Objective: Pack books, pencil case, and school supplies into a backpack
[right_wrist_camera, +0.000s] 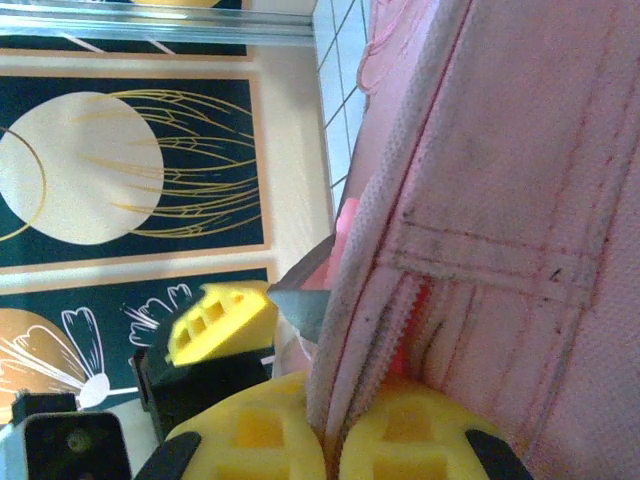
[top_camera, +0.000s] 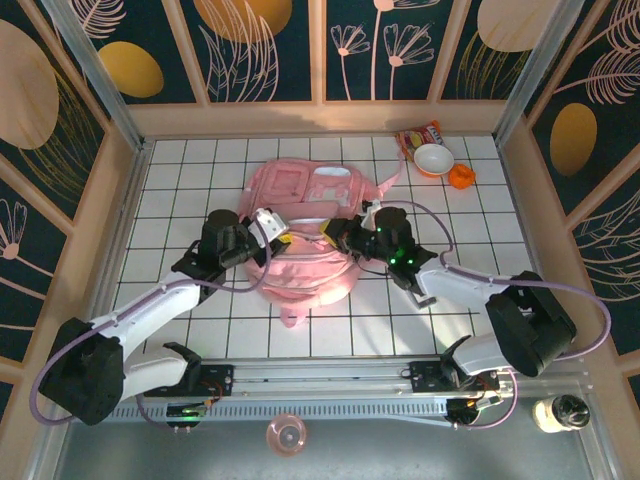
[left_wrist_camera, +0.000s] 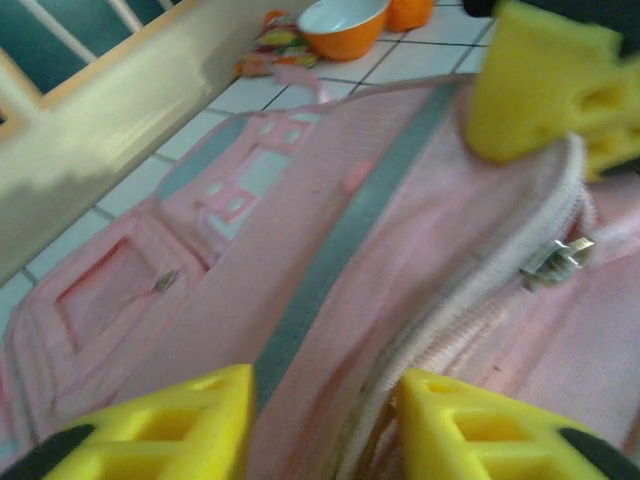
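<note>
The pink backpack (top_camera: 300, 190) lies flat in the middle of the tiled floor, with both grippers at its zipper line. My left gripper (top_camera: 281, 232) stands open over the fabric (left_wrist_camera: 300, 230); its yellow fingers (left_wrist_camera: 180, 425) straddle the zipper seam, the right-hand one touching the zipper edge. My right gripper (right_wrist_camera: 330, 445) is shut on the backpack's pale zipper edge (right_wrist_camera: 400, 250), pinching the doubled fabric. A metal zipper pull (left_wrist_camera: 558, 258) sits between the two grippers. The books, pencil case and school supplies are hidden.
At the back right are a white-and-orange bowl (top_camera: 433, 158), a small orange object (top_camera: 461, 177) and a snack packet (top_camera: 420, 133). Wooden walls (top_camera: 120, 190) close in the floor. A pink round item (top_camera: 286, 434) lies by the front rail.
</note>
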Available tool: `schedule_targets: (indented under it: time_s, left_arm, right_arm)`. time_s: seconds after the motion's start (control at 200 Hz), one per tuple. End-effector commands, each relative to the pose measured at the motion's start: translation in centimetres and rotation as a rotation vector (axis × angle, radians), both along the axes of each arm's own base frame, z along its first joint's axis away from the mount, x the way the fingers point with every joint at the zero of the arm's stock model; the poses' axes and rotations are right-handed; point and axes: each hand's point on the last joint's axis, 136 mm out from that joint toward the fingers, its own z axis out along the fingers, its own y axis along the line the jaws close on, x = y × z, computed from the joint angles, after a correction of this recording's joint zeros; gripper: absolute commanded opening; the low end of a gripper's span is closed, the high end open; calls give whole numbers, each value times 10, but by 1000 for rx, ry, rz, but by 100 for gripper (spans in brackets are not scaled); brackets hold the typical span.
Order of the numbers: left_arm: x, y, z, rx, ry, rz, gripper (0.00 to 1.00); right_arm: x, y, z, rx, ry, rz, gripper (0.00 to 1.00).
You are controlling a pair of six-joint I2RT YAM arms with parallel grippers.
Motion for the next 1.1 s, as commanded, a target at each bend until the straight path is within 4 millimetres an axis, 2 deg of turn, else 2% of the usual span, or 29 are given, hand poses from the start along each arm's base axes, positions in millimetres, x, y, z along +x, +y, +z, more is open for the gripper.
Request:
schedule_targets:
  time_s: [0.0, 0.095, 0.195, 0.365, 0.575, 0.741, 0.926, 1.091]
  left_arm:
    - [-1, 6, 43, -163, 90, 97, 53]
    - [-19, 10, 50, -320, 244, 159, 54]
    - [-39, 10, 48, -475, 393, 237, 53]
    - [-56, 3, 21, -585, 637, 379, 51]
    - [-47, -8, -11, -615, 820, 512, 52]
    - [-38, -21, -2, -689, 850, 494, 52]
    - [-32, -16, -19, -668, 873, 575, 50]
    - [-27, -22, -17, -706, 897, 574, 48]
  right_arm:
    - [1, 23, 34, 104, -86, -14, 0]
    - [3, 36, 36, 100, -92, -26, 0]
    - [6, 45, 35, 71, -94, -24, 0]
    - [7, 48, 36, 42, -98, -43, 0]
    - [5, 52, 39, 32, -107, -34, 0]
    - [5, 57, 40, 24, -114, -18, 0]
    - [3, 64, 40, 24, -115, 9, 0]
    - [-3, 70, 42, 16, -122, 36, 0]
